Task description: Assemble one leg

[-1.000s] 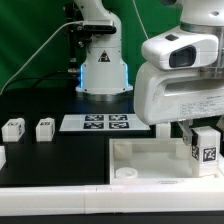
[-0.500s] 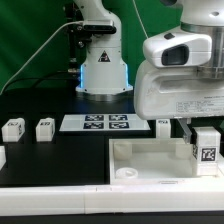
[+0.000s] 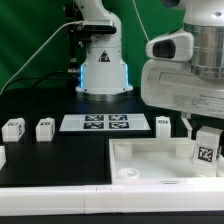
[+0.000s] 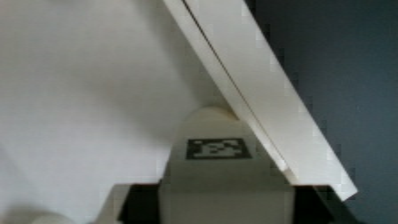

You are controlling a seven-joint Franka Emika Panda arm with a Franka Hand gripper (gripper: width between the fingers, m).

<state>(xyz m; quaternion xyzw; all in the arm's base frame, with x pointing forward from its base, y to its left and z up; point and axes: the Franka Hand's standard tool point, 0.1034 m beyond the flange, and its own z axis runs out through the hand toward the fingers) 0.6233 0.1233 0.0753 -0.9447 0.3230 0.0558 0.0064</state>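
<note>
- Held leg (image 3: 206,147): small white block w/ tag facing camera, at exterior view's right, pinched in gripper (image 3: 203,128) just under the big white wrist housing.
- Gripper (image 4: 219,190) clenched on leg (image 4: 221,150); in wrist view, dark fingers (image 4: 139,200) flank the block's near end, tag visible betw. them.
- Long axis of leg: near upright but tilted a bit in exterior view, top leaning toward that view's right. Runs straight out from the pincer, so leg lies directly below/ahead of fingertips, not off to a side.
- Key relation: leg's lower end sits over near right corner zone of white tray-like piece (image 3: 150,160), at or v. near its surface. Contact vs. small gap: can't tell, block's base hides the spot.
- Wrist view: tray rim (image 4: 249,80) runs diagonally close beside leg tip, so tip is hard up against the raised edge, inside the tray.
- Judgement: next move prob. a straighten-and-press or twist into corner socket; tilt needs fixing 1st or leg may jam on rim.
- Only 1 arm holds leg; other one, across table, is idle.
- Other loose legs, untouched: 2 on black table (image 3: 50,160) at exterior view's left (image 3: 13,128) (image 3: 44,128), 1 more (image 3: 163,124) behind tray nr. marker board (image 3: 96,123).
</note>
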